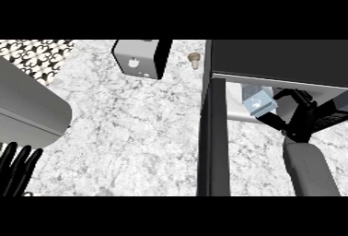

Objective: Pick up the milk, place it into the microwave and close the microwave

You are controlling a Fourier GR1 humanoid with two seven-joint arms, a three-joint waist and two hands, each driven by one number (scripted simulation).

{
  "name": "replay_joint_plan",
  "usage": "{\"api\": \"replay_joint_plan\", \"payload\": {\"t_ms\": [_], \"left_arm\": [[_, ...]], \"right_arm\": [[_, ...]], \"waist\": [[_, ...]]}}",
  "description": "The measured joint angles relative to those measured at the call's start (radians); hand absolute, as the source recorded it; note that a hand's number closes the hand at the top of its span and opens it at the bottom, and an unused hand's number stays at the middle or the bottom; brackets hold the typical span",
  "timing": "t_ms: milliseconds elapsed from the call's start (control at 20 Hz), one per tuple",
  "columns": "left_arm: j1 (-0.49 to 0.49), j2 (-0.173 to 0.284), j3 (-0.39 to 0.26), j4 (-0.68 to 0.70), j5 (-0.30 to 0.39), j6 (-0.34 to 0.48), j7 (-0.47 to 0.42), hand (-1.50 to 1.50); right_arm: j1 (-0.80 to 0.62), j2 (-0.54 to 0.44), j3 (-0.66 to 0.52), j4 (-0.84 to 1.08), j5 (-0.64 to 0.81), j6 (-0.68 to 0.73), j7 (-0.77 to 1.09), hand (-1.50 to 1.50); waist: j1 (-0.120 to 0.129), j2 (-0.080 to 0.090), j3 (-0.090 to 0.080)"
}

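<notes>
Fingers of left hand (17, 163), black, straight, upright, resting at lower left edge. Counter (136, 138): mottled grey-white stone, matte. Microwave door (216, 138): dark slab, swung open, edge-on. Right hand (289, 110), black, on grey forearm, reaching into microwave (272, 60), apparently curled round milk (257, 101), a pale boxy carton tilted inside pale cavity. Judged: pick-up done, placing underway; release and closing outstanding. Farther: grey boxy appliance (139, 57), small tan knob-shaped item (194, 59).

Microwave (272, 60) at the bench's (136, 129) right, door (216, 138) open.
Milk (258, 102) inside it with the right hand (293, 113); left hand (17, 166) rests at the lower left edge.
</notes>
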Motion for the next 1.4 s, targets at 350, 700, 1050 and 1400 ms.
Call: {"api": "replay_joint_plan", "payload": {"t_ms": [350,700,1050,1400], "left_arm": [[-0.036,0.005,-0.026,0.011,-0.025,0.0,0.014,-1.5],[-0.062,-0.003,-0.059,0.02,-0.051,0.003,0.022,-1.5],[-0.077,-0.017,-0.086,0.029,-0.084,0.015,0.027,-1.5],[-0.08,-0.043,-0.125,0.022,-0.133,0.039,0.035,-1.5]], "right_arm": [[0.029,0.01,0.011,0.012,0.05,-0.026,-0.02,-1.5],[-0.005,0.069,0.058,0.081,0.063,0.002,-0.036,-1.5],[-0.2,0.029,0.005,0.288,0.039,0.053,0.202,-1.5],[-0.425,-0.064,-0.051,0.528,0.03,0.114,0.359,-1.5]], "waist": [[0.022,0.011,-0.007],[0.04,0.016,-0.002],[0.039,0.037,-0.003],[0.014,0.041,-0.002]]}}
